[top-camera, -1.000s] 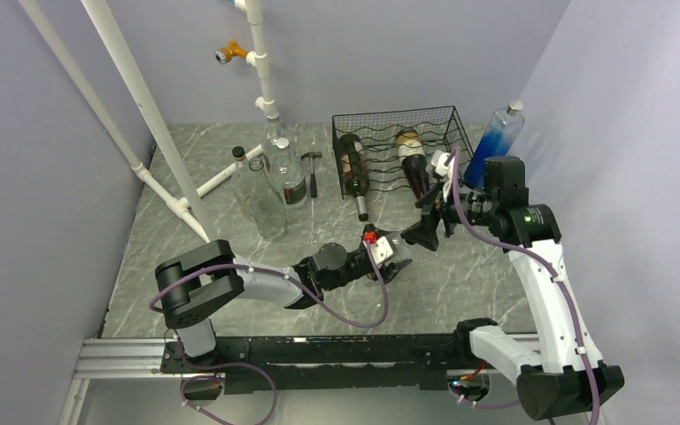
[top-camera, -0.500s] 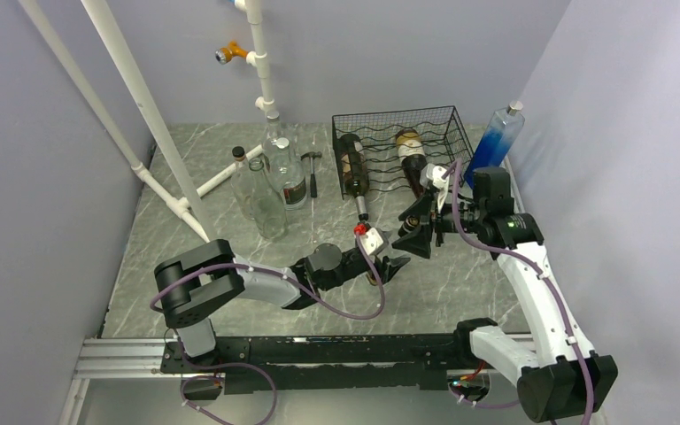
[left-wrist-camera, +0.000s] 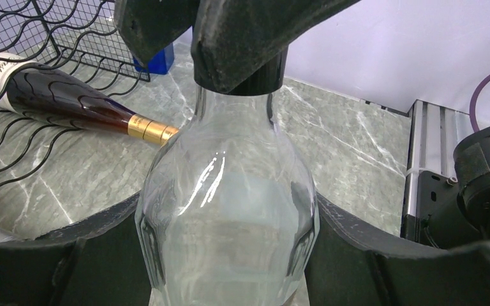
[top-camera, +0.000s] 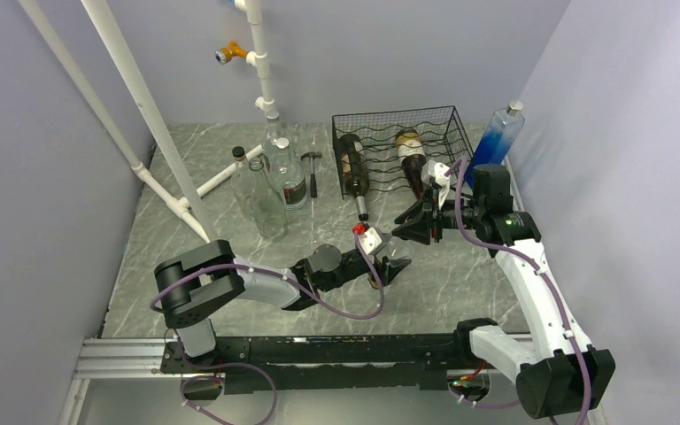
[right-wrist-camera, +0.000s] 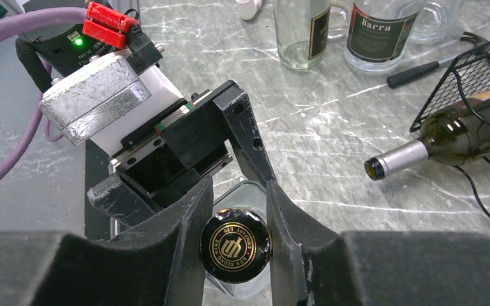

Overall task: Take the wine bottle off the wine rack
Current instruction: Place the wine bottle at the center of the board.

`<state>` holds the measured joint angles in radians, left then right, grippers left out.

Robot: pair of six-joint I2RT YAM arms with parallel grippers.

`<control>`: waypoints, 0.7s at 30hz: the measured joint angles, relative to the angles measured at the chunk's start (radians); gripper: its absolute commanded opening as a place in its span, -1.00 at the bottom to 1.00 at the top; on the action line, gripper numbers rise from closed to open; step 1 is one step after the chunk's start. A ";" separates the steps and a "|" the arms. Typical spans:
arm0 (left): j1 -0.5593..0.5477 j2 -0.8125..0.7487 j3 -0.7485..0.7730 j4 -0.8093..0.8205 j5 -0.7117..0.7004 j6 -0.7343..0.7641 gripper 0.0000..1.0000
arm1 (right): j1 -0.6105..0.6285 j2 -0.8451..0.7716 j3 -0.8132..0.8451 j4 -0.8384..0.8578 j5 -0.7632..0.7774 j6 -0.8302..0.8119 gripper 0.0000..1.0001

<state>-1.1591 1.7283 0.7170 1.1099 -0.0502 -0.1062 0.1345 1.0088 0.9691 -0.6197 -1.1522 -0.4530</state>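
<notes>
The black wire wine rack (top-camera: 394, 113) stands at the back with two dark wine bottles lying in it, one on the left (top-camera: 351, 168) and one on the right (top-camera: 412, 159). In front of the rack, my left gripper (top-camera: 388, 267) is shut on the body of a clear glass bottle (left-wrist-camera: 226, 210). The bottle stands upright between its fingers. My right gripper (right-wrist-camera: 236, 223) is shut on that bottle's black cap (right-wrist-camera: 235, 244), which bears gold lettering. In the left wrist view, the right-hand dark bottle (left-wrist-camera: 57, 99) shows a gold neck.
Several clear bottles (top-camera: 266, 190) and a hammer (top-camera: 312, 173) stand left of the rack. White pipes (top-camera: 155, 124) slant over the left side. A blue bottle (top-camera: 496, 137) stands by the right wall. The silver-foiled neck of the left-hand dark bottle (right-wrist-camera: 395, 159) pokes out of the rack.
My right gripper came down and left from beside the rack onto the clear bottle's cap and shut on it. The left gripper shifted slightly with the bottle.
</notes>
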 measured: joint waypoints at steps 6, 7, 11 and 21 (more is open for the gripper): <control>0.000 0.000 0.000 0.001 0.001 -0.003 -0.04 | -0.002 0.000 0.000 -0.003 0.000 0.001 -1.00; 0.000 0.000 -0.001 0.001 0.002 -0.003 0.16 | -0.003 0.000 0.001 -0.005 0.001 0.000 -1.00; 0.000 0.000 -0.005 0.007 0.016 -0.012 0.84 | -0.009 -0.002 0.012 -0.035 0.016 -0.002 -1.00; 0.002 -0.064 -0.006 0.038 0.058 -0.020 0.99 | -0.051 -0.027 0.023 -0.103 0.045 -0.016 -1.00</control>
<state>-1.1568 1.6646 0.7109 1.1481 0.0078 -0.1261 0.0834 0.9813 0.9920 -0.7223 -1.1072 -0.4690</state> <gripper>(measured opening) 0.994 0.350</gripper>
